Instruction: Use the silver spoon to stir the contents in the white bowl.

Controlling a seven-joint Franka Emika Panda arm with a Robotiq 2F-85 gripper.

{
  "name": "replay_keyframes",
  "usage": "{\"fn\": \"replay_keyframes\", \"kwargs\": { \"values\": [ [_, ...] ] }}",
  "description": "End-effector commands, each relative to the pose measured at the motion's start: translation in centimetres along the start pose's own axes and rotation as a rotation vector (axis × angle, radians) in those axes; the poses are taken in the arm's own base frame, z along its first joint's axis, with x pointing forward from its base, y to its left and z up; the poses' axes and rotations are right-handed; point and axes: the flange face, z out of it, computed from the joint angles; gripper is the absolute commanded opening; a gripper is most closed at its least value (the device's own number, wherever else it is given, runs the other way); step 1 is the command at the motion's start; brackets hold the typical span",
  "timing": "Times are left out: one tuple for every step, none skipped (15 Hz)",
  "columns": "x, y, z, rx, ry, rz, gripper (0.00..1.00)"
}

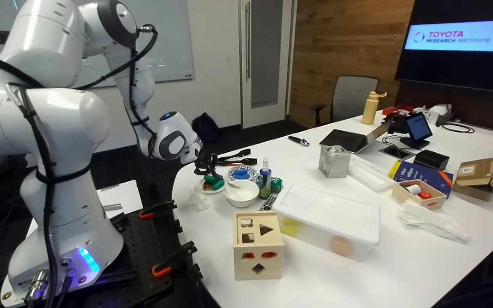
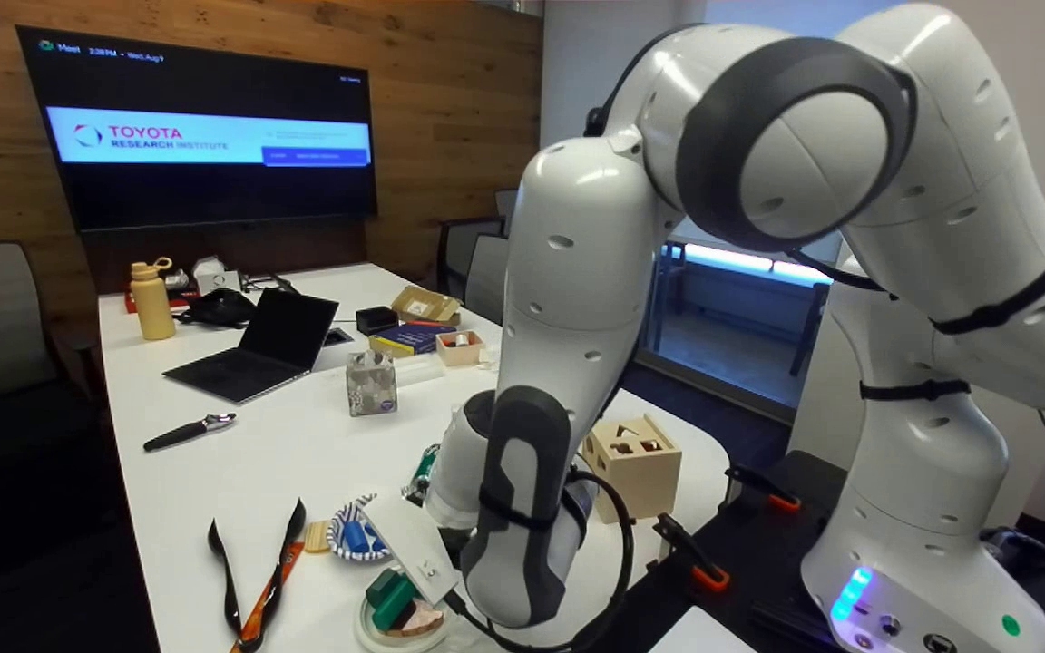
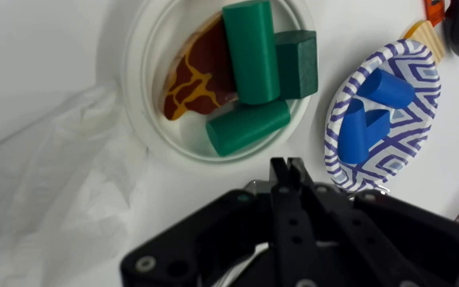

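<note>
The white bowl [image 1: 240,202] stands on the table in an exterior view. The silver spoon [image 1: 233,185] leans into it, its head inside the bowl. The bowl's inside looks plain white; I cannot make out its contents. My gripper [image 1: 220,175] is over the bowl's rim, shut on the spoon's handle. In the wrist view its fingertips [image 3: 287,164] are almost together and hide the spoon; only a white edge [image 3: 245,263] shows under the gripper. Beside the bowl, a shallow white dish [image 3: 135,91] holds green blocks [image 3: 251,56] and a dark red-and-yellow piece [image 3: 203,75].
A patterned paper bowl [image 3: 397,139] with blue blocks stands close to the gripper. A spray bottle [image 1: 265,179], the wooden shape-sorter cube [image 1: 257,259] and a lidded plastic container [image 1: 328,205] stand near the bowl. Crumpled plastic [image 3: 82,199] lies by the dish. Tongs [image 2: 268,580] lie farther off.
</note>
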Motion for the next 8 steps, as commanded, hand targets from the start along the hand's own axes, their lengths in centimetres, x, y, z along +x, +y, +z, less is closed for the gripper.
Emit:
{"fn": "replay_keyframes", "kwargs": {
  "values": [
    [0.7,2.0,-3.6,0.038,0.057,0.023,0.01],
    [0.8,2.5,-4.3,0.05,0.07,0.026,0.01],
    [1.3,3.0,-4.9,0.06,0.087,0.029,0.01],
    [1.5,3.4,-5.5,0.069,0.098,0.029,0.01],
    [1.6,3.7,-6.0,0.073,0.1,0.027,0.01],
    [1.5,3.8,-6.5,0.079,0.097,0.025,0.01],
    [1.1,3.5,-6.9,0.086,0.083,0.027,0.01],
    [0.4,3.1,-7.5,0.096,0.062,0.035,0.01]
  ]
}}
